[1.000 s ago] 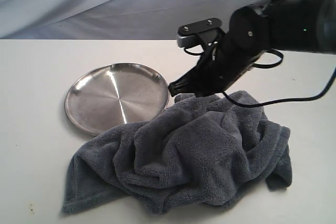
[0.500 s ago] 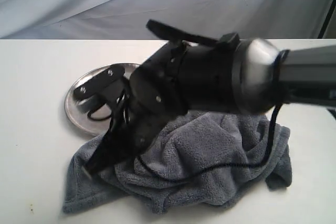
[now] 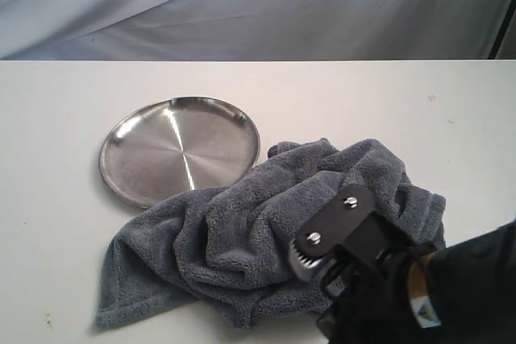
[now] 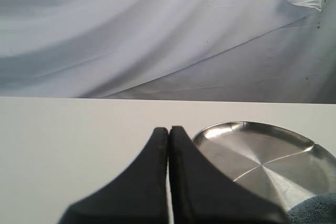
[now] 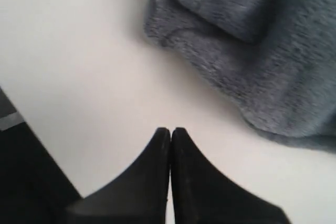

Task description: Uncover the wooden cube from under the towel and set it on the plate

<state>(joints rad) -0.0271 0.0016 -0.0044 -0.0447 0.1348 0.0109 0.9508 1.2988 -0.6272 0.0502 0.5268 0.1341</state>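
Note:
The slate grey-blue towel lies bunched in a heap on the white table, one edge lapping over the near rim of the shiny steel plate. The wooden cube is hidden; no part of it shows. My right arm looms at the near right, in front of the towel, its fingertips hidden in the exterior view. In the right wrist view my right gripper is shut and empty above bare table, apart from the towel. My left gripper is shut and empty, beside the plate.
A pale draped cloth backdrop hangs behind the white table. The table's edge with dark space beyond shows in the right wrist view. A corner of towel lies on the plate's rim.
My right arm swung from behind the towel, across the plate and towel, to the near right of the exterior view. The towel and plate have not moved.

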